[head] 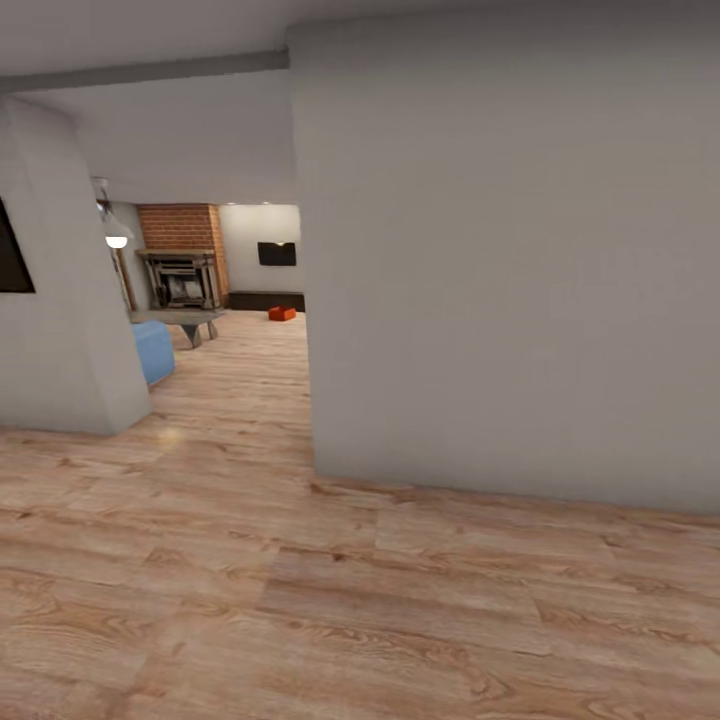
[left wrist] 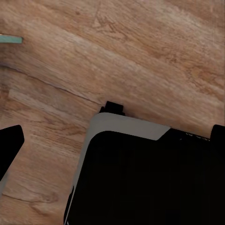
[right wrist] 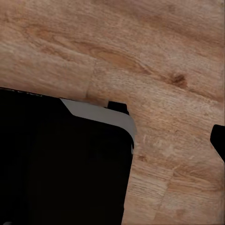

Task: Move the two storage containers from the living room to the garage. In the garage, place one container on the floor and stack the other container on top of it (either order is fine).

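Light wood plank floor (head: 300, 620) lies nearest you, running from 6 o'clock up through the opening. You face a broad pale grey wall (head: 520, 260) from 12 to 3 o'clock and a narrower white wall section (head: 60, 330) at 9 o'clock. Through the gap, at about 11 o'clock, you see the living room: red brick fireplace (head: 180, 262), black TV (head: 277, 254), long dark low bench (head: 266, 301). One orange-red storage container (head: 282, 314) sits on the planks just before that bench. Both wrist views show your robot's black-and-grey base (left wrist: 140, 178) over planks; I cannot tell either gripper's state.
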### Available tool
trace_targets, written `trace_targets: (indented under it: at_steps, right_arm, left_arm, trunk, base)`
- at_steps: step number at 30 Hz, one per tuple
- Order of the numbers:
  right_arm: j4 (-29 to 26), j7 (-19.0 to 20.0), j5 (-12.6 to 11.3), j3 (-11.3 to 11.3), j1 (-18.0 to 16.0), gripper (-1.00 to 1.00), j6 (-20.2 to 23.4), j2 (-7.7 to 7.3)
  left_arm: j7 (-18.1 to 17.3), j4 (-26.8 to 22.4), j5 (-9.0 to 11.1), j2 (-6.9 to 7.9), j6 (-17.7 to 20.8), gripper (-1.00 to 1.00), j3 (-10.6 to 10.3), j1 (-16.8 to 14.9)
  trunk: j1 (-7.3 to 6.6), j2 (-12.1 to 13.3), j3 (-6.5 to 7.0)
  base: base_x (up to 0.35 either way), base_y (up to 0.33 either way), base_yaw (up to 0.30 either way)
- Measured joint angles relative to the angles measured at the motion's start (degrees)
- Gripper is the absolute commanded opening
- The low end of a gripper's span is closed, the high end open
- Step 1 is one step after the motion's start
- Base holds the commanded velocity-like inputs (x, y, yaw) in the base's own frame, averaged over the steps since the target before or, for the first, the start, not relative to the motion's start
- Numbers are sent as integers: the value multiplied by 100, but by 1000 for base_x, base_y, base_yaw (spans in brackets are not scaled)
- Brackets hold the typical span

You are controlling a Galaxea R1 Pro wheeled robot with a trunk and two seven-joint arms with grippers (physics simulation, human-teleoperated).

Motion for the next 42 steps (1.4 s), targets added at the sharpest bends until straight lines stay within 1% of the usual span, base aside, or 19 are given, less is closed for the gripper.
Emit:
trace_targets:
  at_steps: [10, 27, 31, 42]
  right_arm:
    - [0, -2, -73, -66, 0, 100, -16, -9]
    - [-1, -10, -87, -87, 0, 100, -17, -15]
    - [-1, 46, -83, -85, 0, 100, -14, -22]
    - [-1, 58, -33, -42, 0, 100, -10, -12]
  left_arm:
    - [-1, 0, 0, 0, 0, 100, -1, 0]
    - [6, 0, 2, 0, 0, 100, 0, 0]
    - [3, 0, 2, 0, 0, 100, 0, 0]
    - [1, 1, 0, 0, 0, 100, 0, -1]
  trunk:
    - [0, 0, 0]
    - [0, 0, 0]
    - [0, 0, 0]
    - [0, 0, 0]
  base:
    - [323, 0, 290]
    - [323, 0, 292]
    - [323, 0, 107]
    - [323, 0, 10]
